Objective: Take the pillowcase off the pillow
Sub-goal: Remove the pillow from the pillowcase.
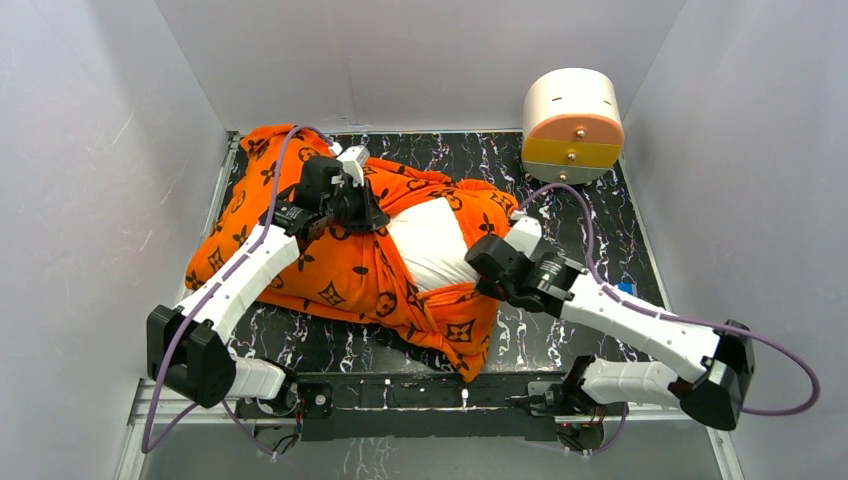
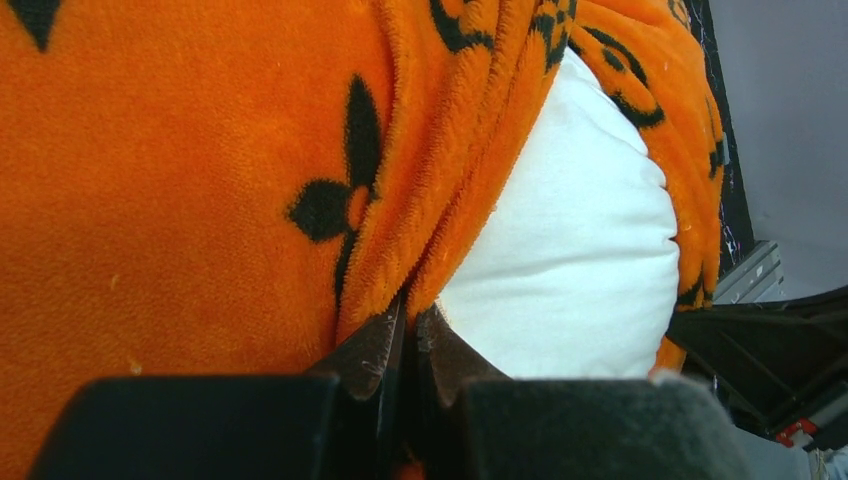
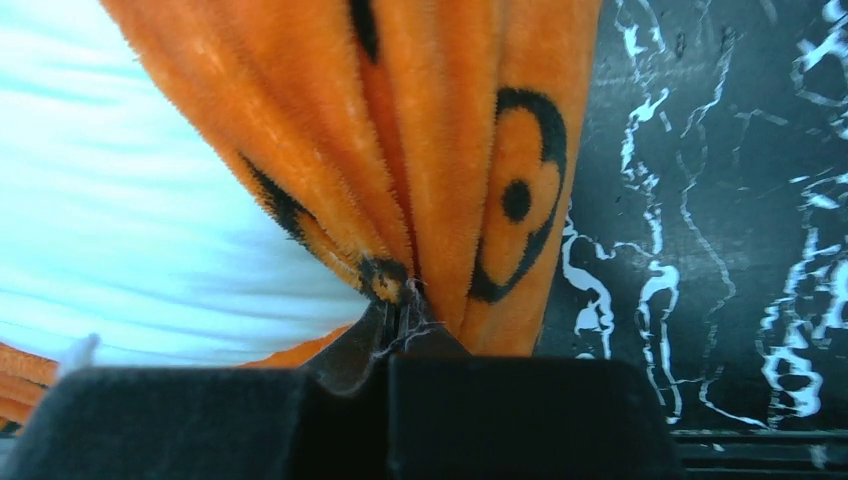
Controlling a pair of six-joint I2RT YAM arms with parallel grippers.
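Observation:
The orange pillowcase [image 1: 330, 265] with dark brown motifs lies across the black marbled table, bunched around the white pillow [image 1: 430, 240], whose middle shows through the case's opening. My left gripper [image 1: 372, 215] is shut on the pillowcase's edge at the left of the opening; the left wrist view shows orange plush [image 2: 200, 180] pinched between the jaws [image 2: 412, 325] with the pillow [image 2: 580, 260] beside it. My right gripper [image 1: 478, 285] is shut on the pillowcase's edge at the right of the opening; the right wrist view shows the orange fold [image 3: 450, 170] in the jaws [image 3: 400, 310] next to the pillow [image 3: 140, 230].
A round cream drawer box [image 1: 572, 122] with orange and yellow fronts stands at the back right corner. White walls enclose the table [image 1: 560, 330] on three sides. A metal rail runs along the near edge by the arm bases.

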